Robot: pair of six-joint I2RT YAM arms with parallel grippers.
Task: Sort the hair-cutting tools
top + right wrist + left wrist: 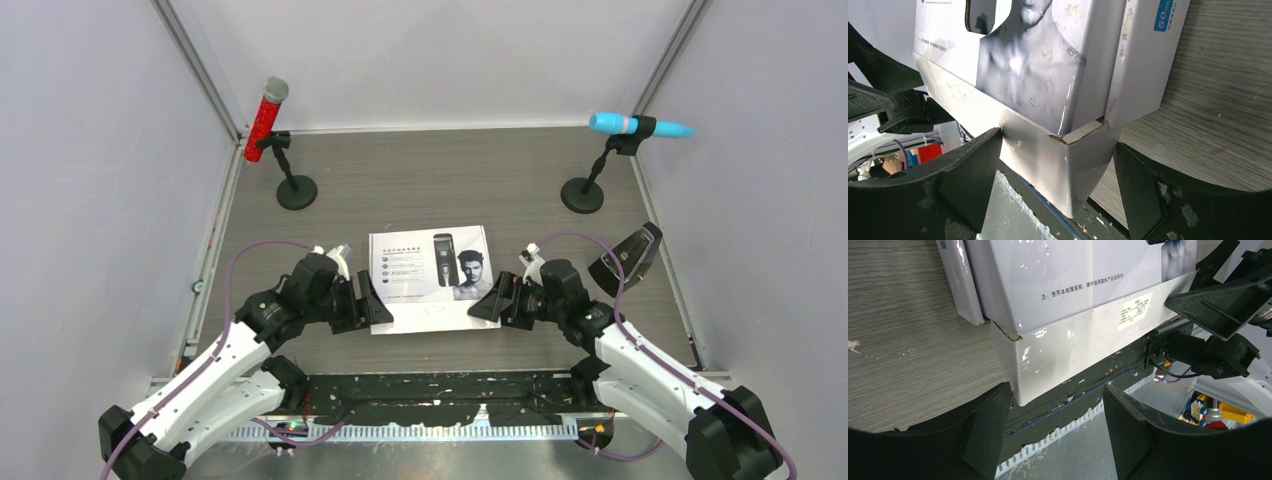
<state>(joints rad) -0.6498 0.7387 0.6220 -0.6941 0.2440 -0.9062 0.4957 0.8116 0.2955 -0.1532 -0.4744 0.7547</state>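
Observation:
A closed white box (430,275) with a printed clipper and a man's face lies flat at the table's middle. Of the hair-cutting tools, only one black piece with pale markings (626,258) shows, lying apart at the right edge. My left gripper (374,310) is open at the box's near left corner (1018,395), which sits against the inner side of one finger (990,425). My right gripper (492,306) is open astride the near right corner (1073,175), with one finger (973,170) at the box's front wall. Neither gripper holds anything.
A red microphone (266,120) on a stand is at the back left and a blue one (640,126) at the back right. The black base rail (440,390) runs in front of the box's near edge. Grey walls close in both sides.

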